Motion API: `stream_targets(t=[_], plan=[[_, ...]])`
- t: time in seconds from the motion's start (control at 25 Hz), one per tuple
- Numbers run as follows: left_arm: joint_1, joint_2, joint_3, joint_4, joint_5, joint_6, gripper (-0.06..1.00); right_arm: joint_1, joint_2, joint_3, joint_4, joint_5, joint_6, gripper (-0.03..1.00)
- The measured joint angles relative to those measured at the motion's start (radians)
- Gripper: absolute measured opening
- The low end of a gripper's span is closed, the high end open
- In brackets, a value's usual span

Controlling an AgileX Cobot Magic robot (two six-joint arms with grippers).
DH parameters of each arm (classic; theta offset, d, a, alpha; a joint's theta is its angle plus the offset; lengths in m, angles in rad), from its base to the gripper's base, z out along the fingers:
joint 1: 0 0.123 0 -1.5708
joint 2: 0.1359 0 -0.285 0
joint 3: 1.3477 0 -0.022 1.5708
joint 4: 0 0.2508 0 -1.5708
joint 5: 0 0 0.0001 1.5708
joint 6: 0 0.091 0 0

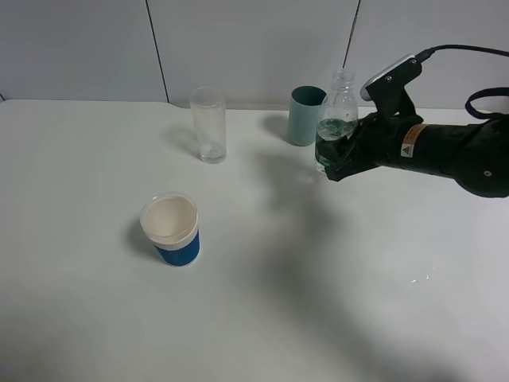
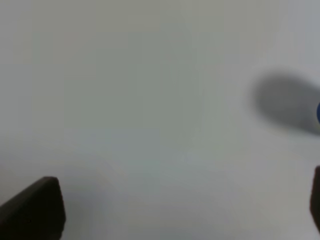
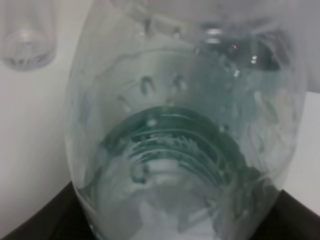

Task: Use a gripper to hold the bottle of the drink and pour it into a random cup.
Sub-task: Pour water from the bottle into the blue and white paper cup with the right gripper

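Note:
The bottle of the drink (image 1: 335,126) is clear with no label and no cap, and has clear liquid inside. My right gripper (image 1: 340,156) is shut on its lower part and holds it nearly upright a little above the table at the back right. In the right wrist view the bottle (image 3: 180,130) fills the picture. The cup (image 1: 171,229), with a blue band, white rim and cream inside, stands upright and empty at the front left, far from the bottle. My left gripper (image 2: 175,210) is open and empty over bare table, and a blue sliver of the cup (image 2: 318,112) shows at the frame's edge.
A tall clear glass (image 1: 208,125) stands at the back centre and also shows in the right wrist view (image 3: 27,35). A teal-green cup (image 1: 305,115) stands just behind the bottle. The white table (image 1: 318,302) meets a white wall at the back.

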Motion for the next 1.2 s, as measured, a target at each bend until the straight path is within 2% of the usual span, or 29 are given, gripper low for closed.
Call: stream_targets(t=[0.2,0.48,0.68,1.0,1.2], plan=[[0.0,0.0,0.0,0.0,0.0,0.0,0.99,0.047,-0.037,0.0,0.014,0.098,0.006,0.56],[0.0,0.0,0.0,0.0,0.0,0.0,0.99,0.136,-0.074,0.0,0.016,0.134,0.009,0.56],[0.0,0.0,0.0,0.0,0.0,0.0,0.99,0.179,-0.082,0.0,0.057,0.204,0.02,0.56],[0.0,0.0,0.0,0.0,0.0,0.0,0.99,0.185,-0.187,0.001,0.08,0.369,0.04,0.56],[0.0,0.0,0.0,0.0,0.0,0.0,0.99,0.171,-0.235,0.001,0.078,0.413,0.078,0.56]])
